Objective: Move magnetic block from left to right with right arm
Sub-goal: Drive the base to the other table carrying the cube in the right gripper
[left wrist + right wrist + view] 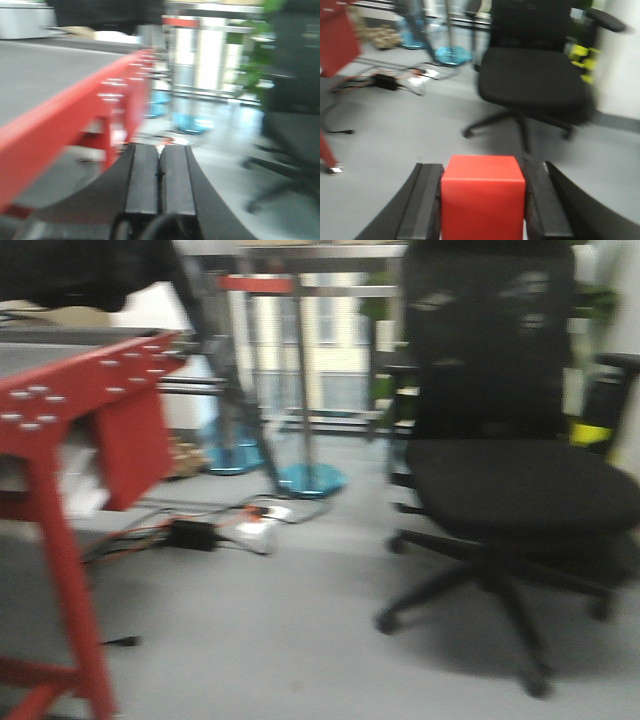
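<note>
Block update: the magnetic block (pixel 483 197) is clamped square between the two fingers of my right pincer (pixel 483 201), one face flat against each pad and the front face toward the wrist cam. It's a cube, so there's no long axis to worry about. No reaching needed either, since the right arm already has it. My left pincer (pixel 160 175) is squeezed closed on nothing, fingers pressed together, idling next to the red-edged tabletop (pixel 45 80). The catch is what's ahead of the block: from the right wrist I mostly see bare floor (pixel 395 135), some cables (pixel 415 82) and an office chair (pixel 532 75). There's no tabletop surface in that view at all. The red frame sits off to the left in all three views, so my guess is the drop spot lies back that way or below the camera's sight. Everything's smeared and blurry, so I can't tell exactly where the edge is. There's plenty of open air around the pincer, but I wouldn't let go over the floor.
</note>
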You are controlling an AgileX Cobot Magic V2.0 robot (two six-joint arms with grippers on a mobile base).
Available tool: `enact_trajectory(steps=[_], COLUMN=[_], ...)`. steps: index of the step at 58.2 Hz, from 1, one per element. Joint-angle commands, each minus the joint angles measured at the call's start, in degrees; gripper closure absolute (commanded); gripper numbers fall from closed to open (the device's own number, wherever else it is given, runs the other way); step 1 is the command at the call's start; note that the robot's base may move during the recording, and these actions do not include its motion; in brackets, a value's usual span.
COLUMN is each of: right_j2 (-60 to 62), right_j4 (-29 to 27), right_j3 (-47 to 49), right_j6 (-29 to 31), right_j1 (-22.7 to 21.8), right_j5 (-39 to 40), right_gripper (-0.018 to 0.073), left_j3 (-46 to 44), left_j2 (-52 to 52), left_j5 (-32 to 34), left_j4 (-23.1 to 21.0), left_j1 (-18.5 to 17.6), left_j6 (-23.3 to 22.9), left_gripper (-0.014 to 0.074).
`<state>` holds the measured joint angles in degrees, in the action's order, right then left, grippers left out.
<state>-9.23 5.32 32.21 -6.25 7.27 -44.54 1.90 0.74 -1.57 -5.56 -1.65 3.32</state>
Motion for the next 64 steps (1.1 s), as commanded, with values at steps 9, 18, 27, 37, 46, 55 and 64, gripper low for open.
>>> enact_trajectory(steps=[9,18,27,37,46,55,64], right_j2=[-0.76,-0.76,-0.76,-0.76,-0.76,-0.76,-0.76], right_j4=[0.66,0.66,0.66,0.66,0.66,0.66,0.66], right_j3=[1.56,1.56,1.56,1.56,1.56,1.56,1.56], right_j6=[0.36,0.36,0.36,0.36,0.36,0.36,0.36], right_j1=[-0.26,-0.26,-0.26,-0.26,-0.26,-0.26,-0.26], right_j5=[5.01,5.01,5.01,5.01,5.01,5.01,5.01], right_gripper=[0.0285,0.0285,0.0285,0.0285,0.0285,0.0285,0.0285], left_j3=[0.55,0.55,0.55,0.55,0.55,0.55,0.55], left_j2=[0.54,0.54,0.54,0.54,0.54,0.54,0.54], left_j5=[4.83,4.83,4.83,4.83,4.83,4.83,4.83], left_j4=[-0.27,-0.27,-0.27,-0.27,-0.27,-0.27,-0.27], left_j1=[-0.03,-0.03,-0.03,-0.03,-0.03,-0.03,-0.03], left_j6=[-0.34,-0.34,-0.34,-0.34,-0.34,-0.34,-0.34], left_gripper=[0.0722,0.0722,0.0722,0.0722,0.0722,0.0722,0.0722])
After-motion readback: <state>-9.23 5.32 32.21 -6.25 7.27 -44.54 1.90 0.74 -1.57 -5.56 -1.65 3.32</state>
